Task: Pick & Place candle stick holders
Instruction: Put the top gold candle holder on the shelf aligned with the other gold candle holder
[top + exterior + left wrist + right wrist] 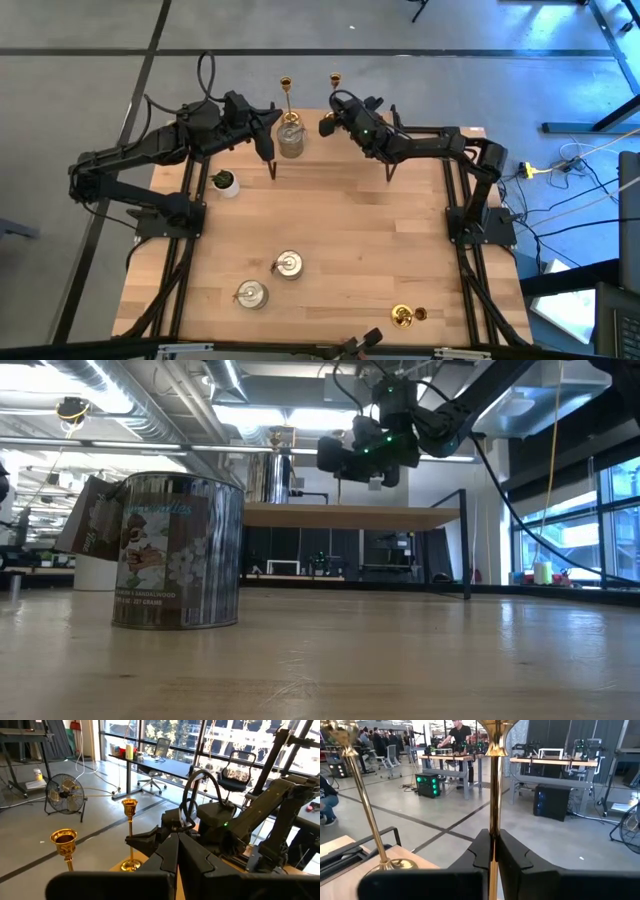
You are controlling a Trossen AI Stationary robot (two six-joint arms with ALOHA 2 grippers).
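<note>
Two gold candle stick holders stand upright at the table's far edge. My right gripper (328,122) is shut on the right one (335,80). The left one (286,88) stands free on its round base (395,865). A third gold holder (403,316) stands near the front edge. One silvery holder (290,138) sits by the far edge, and two more (288,264) (250,294) sit toward the front. My left gripper (272,120) hovers shut beside the far silvery holder, touching nothing. My right gripper pinches the gold holder's slim stem (493,827) between its two fingers. The fingers come in level, pointing toward the table's far edge, and lie across the stem. The holder stays upright. Its base (131,866) is at the table's far edge; whether it rests there, I cannot tell.
A small white pot with a green plant (226,183) stands at the table's left side. The middle of the wooden table (340,230) is bare. In the low view one silvery holder (178,550) stands close to the camera. People and desks show in the room beyond.
</note>
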